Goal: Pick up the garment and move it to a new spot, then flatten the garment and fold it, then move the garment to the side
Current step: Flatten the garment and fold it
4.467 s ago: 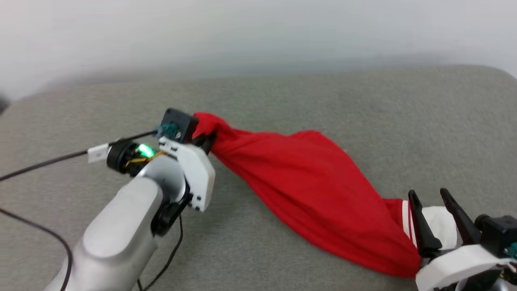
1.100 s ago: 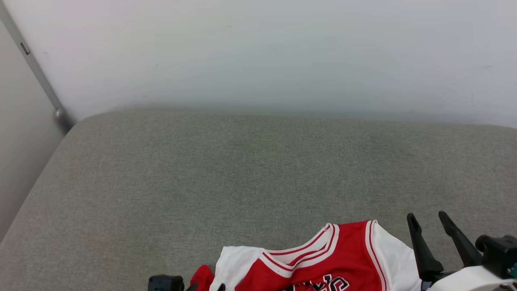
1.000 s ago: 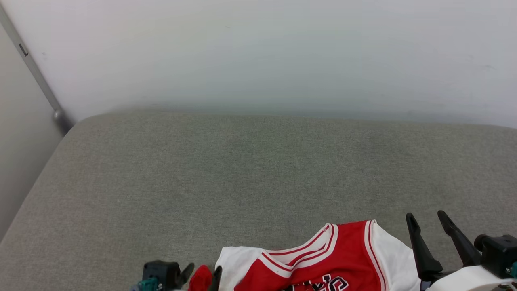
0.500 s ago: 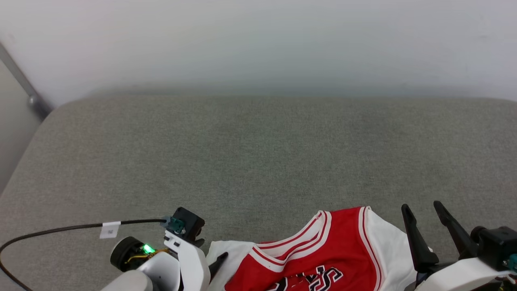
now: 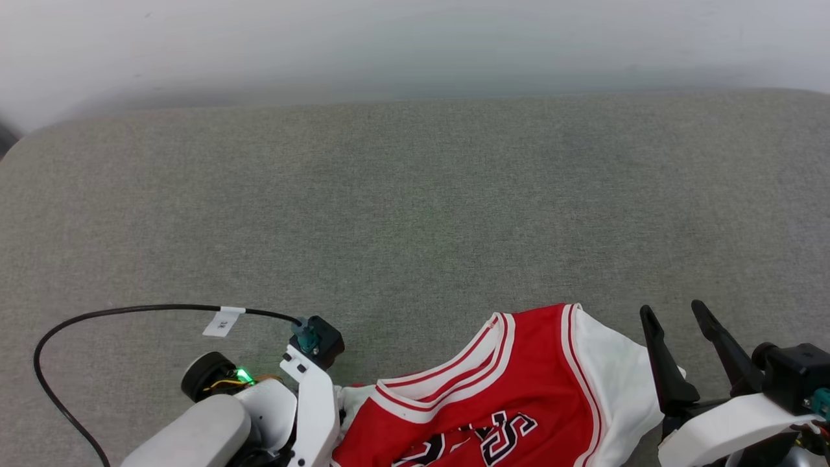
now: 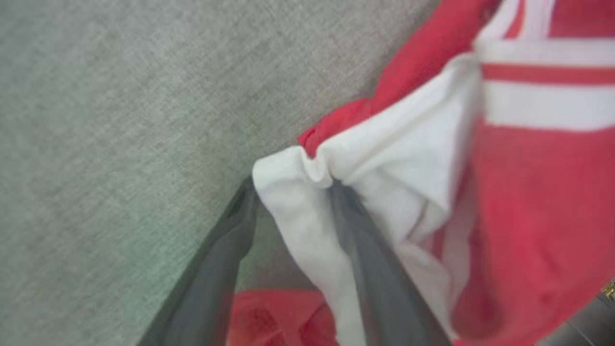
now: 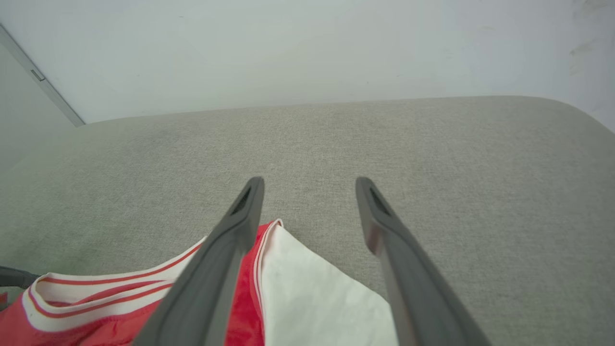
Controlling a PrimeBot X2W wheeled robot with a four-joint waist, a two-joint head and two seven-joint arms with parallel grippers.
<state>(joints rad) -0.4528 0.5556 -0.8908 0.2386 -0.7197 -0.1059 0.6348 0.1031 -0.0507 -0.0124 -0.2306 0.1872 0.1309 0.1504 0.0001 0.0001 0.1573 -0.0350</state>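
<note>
The garment [image 5: 519, 402], a red jersey with white sleeves and black lettering, lies letter-side up at the near edge of the grey cushion. My left arm [image 5: 305, 395] hangs over its left sleeve. In the left wrist view my left gripper [image 6: 293, 192] has its jaws apart, with a bunched fold of the garment's white sleeve [image 6: 307, 211] between the fingers. My right gripper [image 5: 673, 310] stands open just right of the other white sleeve [image 5: 609, 370], holding nothing. Seen from the right wrist, the right gripper [image 7: 310, 182] straddles the garment's sleeve edge [image 7: 312, 298] above it.
The grey fabric cushion [image 5: 415, 207] stretches wide beyond the garment to a white wall [image 5: 415, 39]. A black cable [image 5: 130, 310] loops from my left wrist across the cushion's left side. A grey strip [image 7: 43, 81] runs down the wall at the far left.
The head camera has tilted down. My left arm has come down at the garment's left sleeve. The red cloth held between its fingers earlier has given way to the white sleeve. The right gripper is unmoved.
</note>
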